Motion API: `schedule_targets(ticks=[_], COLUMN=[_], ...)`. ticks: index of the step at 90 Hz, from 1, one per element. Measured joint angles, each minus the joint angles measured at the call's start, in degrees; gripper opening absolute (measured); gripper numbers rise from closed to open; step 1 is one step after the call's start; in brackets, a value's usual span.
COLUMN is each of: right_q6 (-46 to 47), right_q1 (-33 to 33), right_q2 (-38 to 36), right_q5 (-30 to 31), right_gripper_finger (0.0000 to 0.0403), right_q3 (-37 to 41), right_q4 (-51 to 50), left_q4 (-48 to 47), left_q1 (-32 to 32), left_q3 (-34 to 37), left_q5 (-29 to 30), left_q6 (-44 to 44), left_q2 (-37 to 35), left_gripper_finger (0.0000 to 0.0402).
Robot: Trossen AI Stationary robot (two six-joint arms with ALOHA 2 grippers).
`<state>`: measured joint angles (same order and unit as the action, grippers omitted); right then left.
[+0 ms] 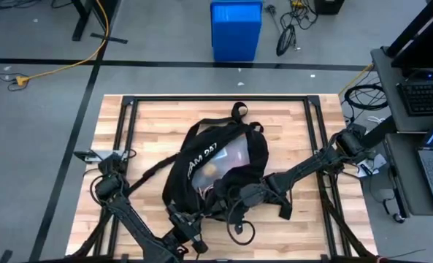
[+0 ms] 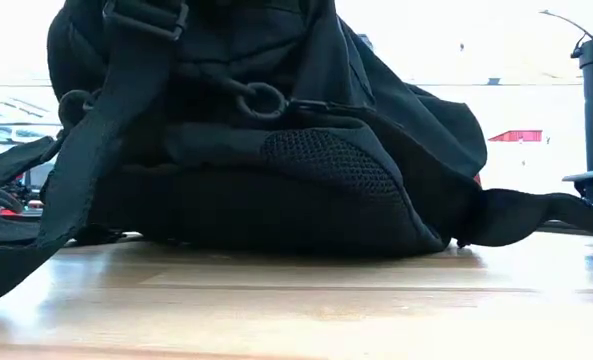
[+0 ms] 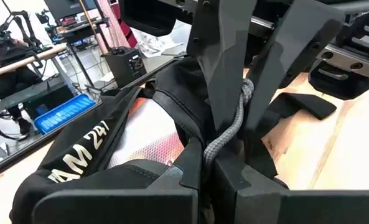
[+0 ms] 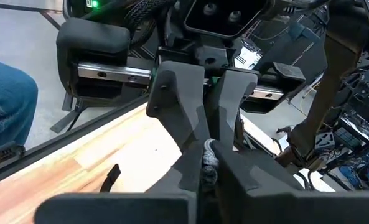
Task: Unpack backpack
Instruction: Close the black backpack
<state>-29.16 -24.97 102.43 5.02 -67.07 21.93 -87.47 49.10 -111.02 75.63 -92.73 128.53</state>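
Grey floor surrounds our wooden counter (image 1: 150,124), with a blue bin (image 1: 236,29) standing beyond its far edge and a yellow cable (image 1: 70,62) trailing across the floor on the left. On the middle of the counter lies the backpack (image 1: 201,157), a large black soft bag with white lettering along one side and its main opening spread so that a pale, shiny lining or content shows inside. Its straps (image 1: 147,169) trail out over the wood, and a carry loop (image 1: 239,110) points toward the far edge.

From table height we see the backpack (image 2: 266,150) filling most of the picture, resting flat on the wood, with a mesh side pocket (image 2: 331,165) and a ring-shaped zipper pull (image 2: 263,100) facing the camera.

Our left gripper (image 1: 189,232) sits at the near end of the backpack, and our right gripper (image 1: 238,196) reaches in from the right to almost the same spot. In the left wrist view, the left gripper (image 3: 209,163) has its fingers drawn together on a grey braided cord (image 3: 231,124) that comes off the bag's opening, while the other gripper's fingers meet the same cord just above. In the right wrist view, the right gripper (image 4: 208,177) has its fingers pinched on the cord (image 4: 209,155) too.
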Motion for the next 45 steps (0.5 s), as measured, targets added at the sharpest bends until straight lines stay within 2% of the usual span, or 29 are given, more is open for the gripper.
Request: schedule_targets(ticks=[13,26,33,45], right_q6=[1.1,1.5,1.7,2.6], right_q1=[0.0,0.7,1.1,1.8], right_q2=[0.0,0.0,0.0,-0.1], right_q5=[0.0,0.8,1.1,1.1], right_gripper_finger=[0.0006,0.0003,0.0003,0.0002], right_q3=[0.0,0.0,0.0,0.0], right_q4=[0.0,-0.2,-0.3,-0.9], left_q4=[0.0,2.1,3.4,3.6], left_q1=[0.0,0.0,0.0,0.2], left_q3=[0.0,0.0,0.0,0.0], left_q5=[-0.5,-4.7,-5.3,-5.6], left_q6=[0.0,3.2,5.2,5.4], left_q2=[0.0,0.0,0.0,0.0], left_gripper_finger=[0.0000,0.0008,0.0033,0.0099])
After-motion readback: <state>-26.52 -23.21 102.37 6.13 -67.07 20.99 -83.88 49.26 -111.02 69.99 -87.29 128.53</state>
